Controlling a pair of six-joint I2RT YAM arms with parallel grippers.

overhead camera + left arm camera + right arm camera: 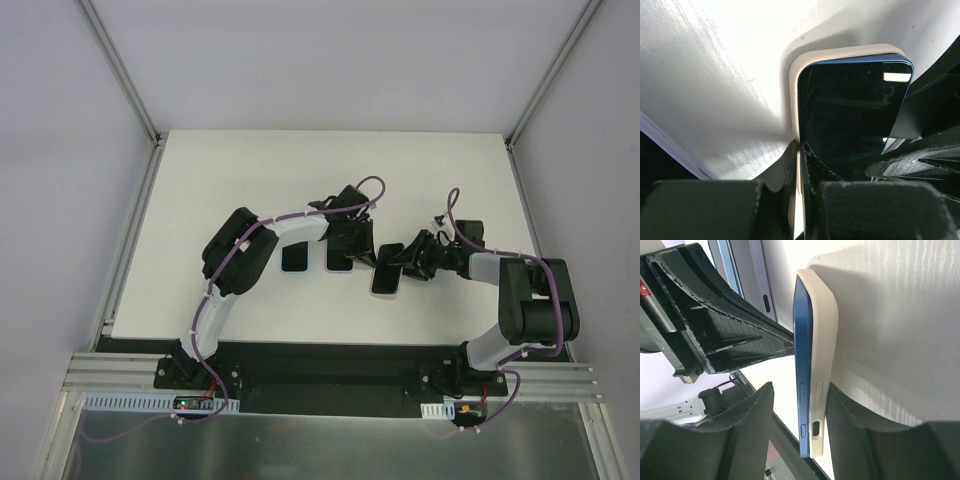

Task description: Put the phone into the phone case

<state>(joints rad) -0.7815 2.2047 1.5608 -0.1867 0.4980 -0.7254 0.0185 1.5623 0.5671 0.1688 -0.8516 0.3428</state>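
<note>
One blue-edged smartphone with a dark glass screen [850, 120] sits screen outward in the cream rubbery phone case [794, 90], its blue side standing proud of the case wall in the right wrist view. The left gripper [800, 165] is pinched tight on the case's long side wall. The right gripper [800, 390] straddles phone and case with its jaws apart, one finger against the case's back and the other clear of the screen. Two more dark phones [295, 258] lie near on the white table [250, 180].
</note>
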